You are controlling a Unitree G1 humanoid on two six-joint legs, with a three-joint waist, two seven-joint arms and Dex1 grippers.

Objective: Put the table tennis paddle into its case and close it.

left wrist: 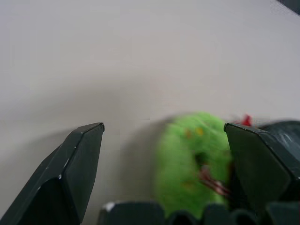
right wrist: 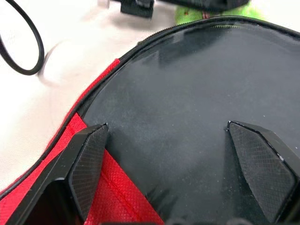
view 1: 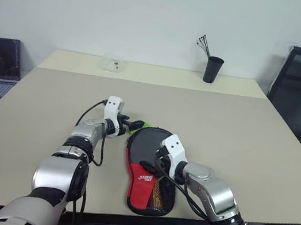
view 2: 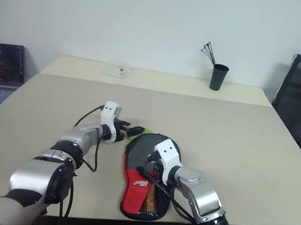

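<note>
Case lies flat on table, black face up, red edge beside it. Right gripper hovers over that black face, fingers spread wide, gripping nothing. Left gripper released too (green fuzzy thing between its fingers), just beside case's far rim.

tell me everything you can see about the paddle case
The case is a soft, paddle-shaped fabric cover, black with a red section, a white logo and a mesh pocket. It lies flat near the table's front edge, round end away from the robot. The open right gripper hovers over its black face; a green thing sits by its far rim.
</note>
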